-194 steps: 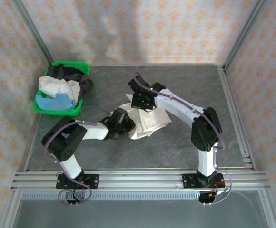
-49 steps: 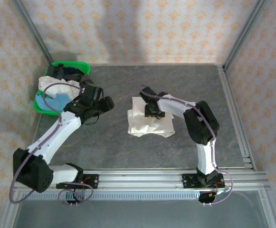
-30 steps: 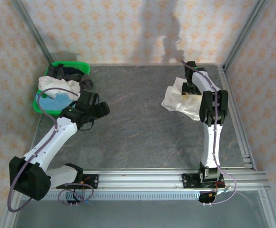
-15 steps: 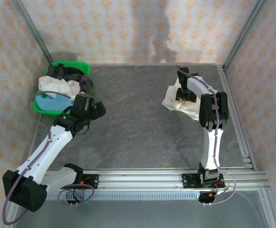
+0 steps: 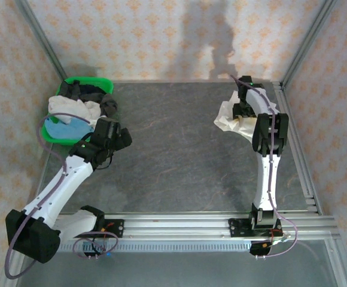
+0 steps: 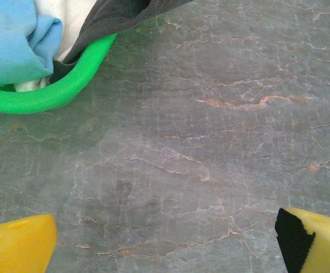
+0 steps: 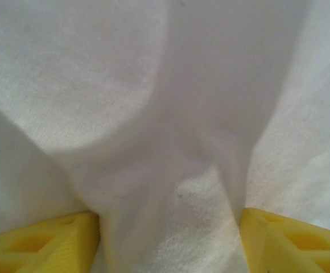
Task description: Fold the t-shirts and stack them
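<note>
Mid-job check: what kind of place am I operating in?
Probably a lab test cell, not a home: aluminium frame rails, patterned backdrop walls, two robot arms bolted to a table bearing a white t-shirt.

Bright green plastic basket (image 5: pixel 72 142). Light blue cloth t-shirt (image 5: pixel 66 128). Crumpled white cloth t-shirt (image 5: pixel 72 109). Black cloth t-shirt (image 5: pixel 90 92). Bunched white cloth t-shirt (image 5: pixel 226 119), plain. Grey stone-look tabletop (image 5: pixel 173 155), pale veining. Cream wallpaper (image 5: pixel 131 36), orange floral motifs.

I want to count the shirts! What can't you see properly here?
Shirts in the green basket, top view: piled together, count hidden.
Same pile, left wrist view: cut by the top edge.
White t-shirt, top view: partly under the right arm.
Right gripper: cloth between its fingers; gripped or not, unclear.
</note>
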Tool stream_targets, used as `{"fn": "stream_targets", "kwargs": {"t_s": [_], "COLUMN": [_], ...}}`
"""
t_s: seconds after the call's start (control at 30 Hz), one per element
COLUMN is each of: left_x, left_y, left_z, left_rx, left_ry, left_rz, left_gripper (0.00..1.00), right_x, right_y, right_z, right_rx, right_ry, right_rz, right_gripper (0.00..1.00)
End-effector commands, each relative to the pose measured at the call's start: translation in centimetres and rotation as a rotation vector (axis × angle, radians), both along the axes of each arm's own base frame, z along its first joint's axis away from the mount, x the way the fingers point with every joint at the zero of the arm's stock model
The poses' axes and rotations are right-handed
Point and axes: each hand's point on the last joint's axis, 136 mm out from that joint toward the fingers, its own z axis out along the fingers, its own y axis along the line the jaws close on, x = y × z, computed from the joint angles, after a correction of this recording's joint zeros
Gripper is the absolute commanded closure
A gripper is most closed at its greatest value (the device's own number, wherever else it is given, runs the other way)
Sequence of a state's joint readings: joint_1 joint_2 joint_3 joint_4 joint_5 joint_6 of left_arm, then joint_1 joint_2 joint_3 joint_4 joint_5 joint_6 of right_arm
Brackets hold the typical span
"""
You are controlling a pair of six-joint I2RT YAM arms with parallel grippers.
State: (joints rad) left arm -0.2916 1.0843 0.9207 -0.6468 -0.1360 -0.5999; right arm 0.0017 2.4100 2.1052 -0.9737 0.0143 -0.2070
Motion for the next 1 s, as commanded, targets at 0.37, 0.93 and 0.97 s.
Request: {"fn": "stream_targets", "kwargs": {"t_s": [0.37,0.93,0.97], "left_x": [-0.2,-0.3,-0.4], "left_y": [1.0,1.7,1.7], "left_z": [0.6,0.6,0.7], "left_rx": [0.026,0.07,0.072], "left_ry": [-0.016,0.003,0.001], "left_rz": [0.025,0.025,0.027], "left_gripper": [0.0,0.0,0.0], "right_x": [-3.2,-6.3,-5.9], "right_y": [-0.9,-7.6,-8.0], "right_z": [5.1,0.2,0.1], "right_rx": [0.163,0.211,0.203], "right_ry": [-0.136,-0.26,-0.256], "right_rz": [-0.217,-0.795,-0.793], "right_gripper": [0.28,0.28,0.29]}}
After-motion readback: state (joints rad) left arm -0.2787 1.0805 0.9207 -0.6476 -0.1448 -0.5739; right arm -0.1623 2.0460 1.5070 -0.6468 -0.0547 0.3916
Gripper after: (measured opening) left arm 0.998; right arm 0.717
